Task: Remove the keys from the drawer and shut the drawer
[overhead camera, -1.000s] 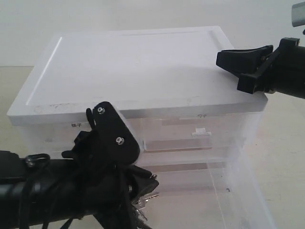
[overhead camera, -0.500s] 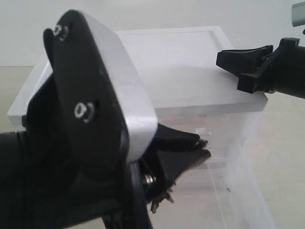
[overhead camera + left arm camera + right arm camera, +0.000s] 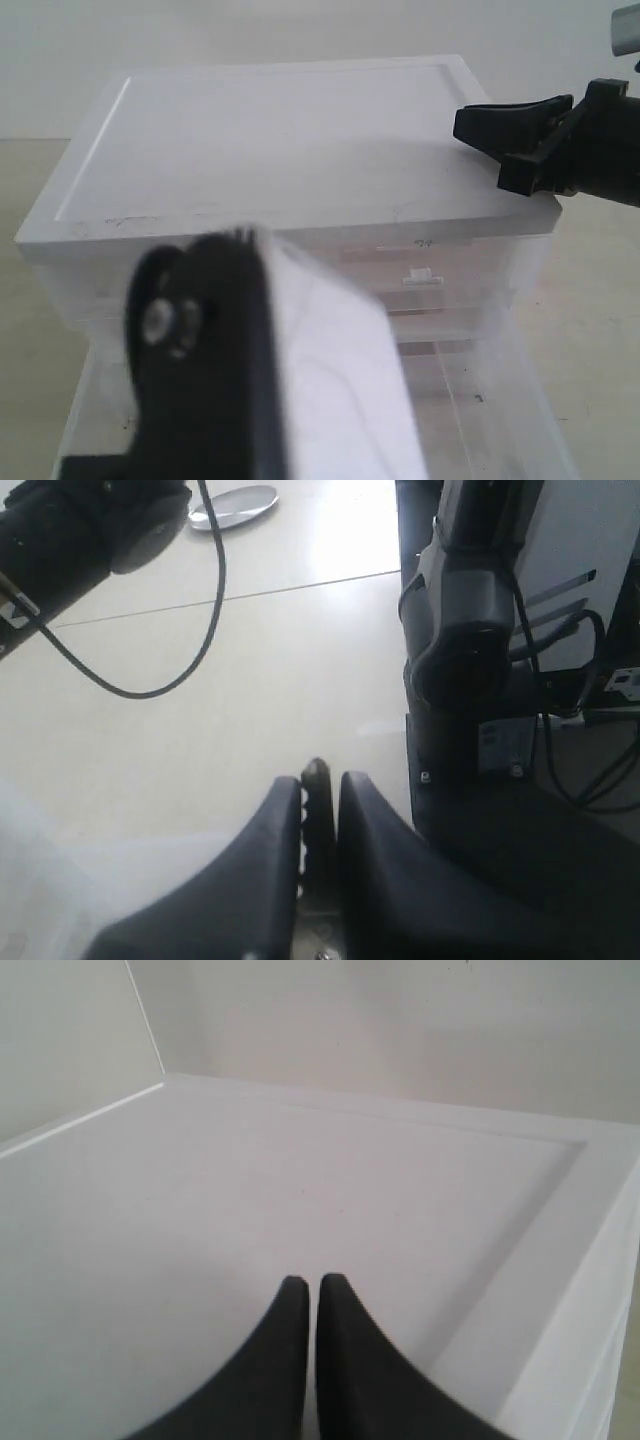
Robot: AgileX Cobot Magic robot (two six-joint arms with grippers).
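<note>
My left gripper [image 3: 320,780] is shut on a silver key blade [image 3: 318,798] of the keys; its toothed edge shows between the black fingers, while the ring, fob and tag are hidden. In the exterior view only that arm's blurred black-and-silver wrist block [image 3: 240,370] shows, very close to the camera, hiding the gripper. Behind it the translucent drawer [image 3: 530,400] stands pulled out at the bottom of the cabinet. My right gripper [image 3: 462,124] is shut with nothing in it, hovering over the cabinet's white top [image 3: 300,1190] near its right edge.
The white drawer cabinet [image 3: 280,140] fills the middle; upper translucent drawers with a small white handle [image 3: 420,277] are pushed in. The left wrist view shows a pale table, a black cable [image 3: 215,600], a silver dish [image 3: 235,502] and a dark arm base [image 3: 470,650].
The left arm has lifted out of the open drawer with the key in its jaws and swung in front of the camera. The right arm has not moved.
</note>
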